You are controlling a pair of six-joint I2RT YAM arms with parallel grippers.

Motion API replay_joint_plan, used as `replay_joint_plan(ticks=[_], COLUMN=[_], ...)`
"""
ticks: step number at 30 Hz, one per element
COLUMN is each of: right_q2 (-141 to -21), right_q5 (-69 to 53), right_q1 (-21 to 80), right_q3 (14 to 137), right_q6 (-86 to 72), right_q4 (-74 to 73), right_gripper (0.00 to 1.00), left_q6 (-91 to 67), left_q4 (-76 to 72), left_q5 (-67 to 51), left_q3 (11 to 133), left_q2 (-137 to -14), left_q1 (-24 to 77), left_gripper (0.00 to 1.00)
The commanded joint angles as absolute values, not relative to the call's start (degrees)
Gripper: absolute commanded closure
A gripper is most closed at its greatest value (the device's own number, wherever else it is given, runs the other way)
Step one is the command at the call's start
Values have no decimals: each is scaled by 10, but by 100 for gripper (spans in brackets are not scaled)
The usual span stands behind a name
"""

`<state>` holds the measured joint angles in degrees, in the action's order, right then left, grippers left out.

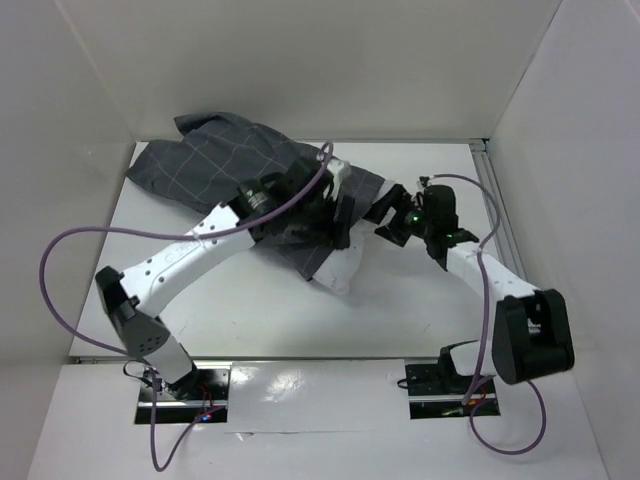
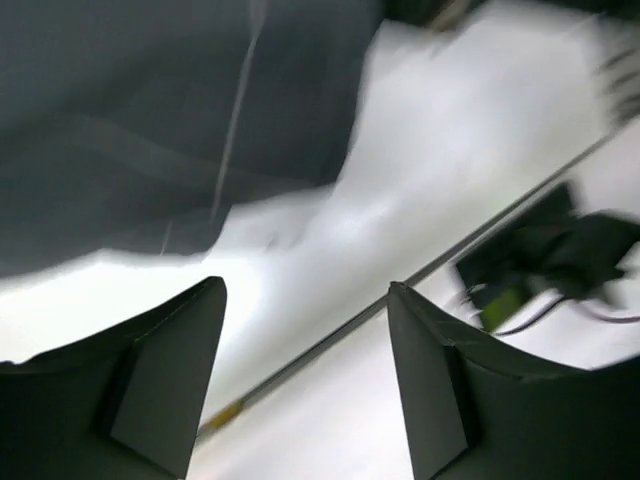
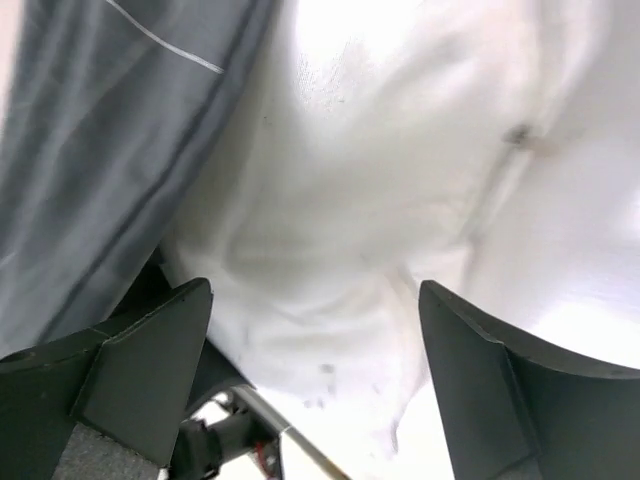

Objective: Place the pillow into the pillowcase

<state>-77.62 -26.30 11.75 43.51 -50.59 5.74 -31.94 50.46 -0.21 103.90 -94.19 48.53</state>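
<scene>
The right pincer (image 3: 315, 290), gaping wide and empty, faces bare white pillow (image 3: 380, 150) beside the pillowcase (image 3: 100, 150) hem; the left pincer (image 2: 305, 290), equally open and empty, hovers at the cloth's edge. Best, I judge, that the left pinch only the hem and draw it over while the right shoves the pillow inward. The pillowcase lies on the desk (image 1: 250, 310), long axis running far-left to centre, its mouth, with the pillow's end showing, toward the right arm.

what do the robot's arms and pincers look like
Both the left arm and right arm have white tubular links with black joint housings, each trailed by a looping purple cable. A small green light glows at the right wrist. The left pincer and right pincer have dark, flat, wedge-shaped fingers.
</scene>
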Motion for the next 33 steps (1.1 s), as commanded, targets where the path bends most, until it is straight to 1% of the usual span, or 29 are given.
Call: replay_joint_plan(ticks=[1,2,4,5,6,8,10,11,13,16,18,19,23,26,28,30,31,33], right_q2=[-701,-689,-658,-650,-636,-621,-599,-592,-587,-582,-576,-576,-581,-593,-598,-599,-605,-605], right_q5=[-233,-233,-225,-225,-225,-225,-251,-264,-299,-307,-312,-312,-312,-333,-348,-357,-362,-362], right_q1=[95,88,83,83,83,83,83,83,83,88,88,88,88,88,88,93,93,93], right_q3=[465,465,465,465,465,458,440,433,414,401,396,396,396,396,396,401,406,406], right_q6=[-441,-436,-418,-411,-397,-382,-363,-356,-344,-337,-337,-337,-337,-337,-337,-337,-337,-337], right_q4=[-70,-81,-119,-131,-144,-173,-185,-185,-191,-196,-196,-196,-196,-183,-173,-167,-167,-173], right_gripper=[8,8,7,6,6,5,5,5,5,5,5,5,5,5,5,5,5,5], left_q6=[-342,-351,-370,-370,-375,-375,-375,-375,-356,-342,-342,-342,-342,-336,-336,-336,-336,-341], left_q4=[524,515,480,467,429,401,350,335,296,229,221,221,188,170,170,170,170,175], left_q5=[160,167,172,177,172,180,185,204,204,209,218,225,225,225,232,232,232,232], left_q3=[947,894,849,829,784,745,693,680,643,611,611,611,604,590,590,590,590,584], left_q2=[-884,-873,-848,-843,-843,-835,-835,-835,-840,-854,-874,-880,-880,-888,-897,-897,-897,-880], left_q1=[518,524,535,540,541,548,554,554,554,542,529,529,512,499,485,480,475,475], left_gripper=[24,24,24,19,17,13,11,11,14,16,21,21,27,29,36,46,55,61])
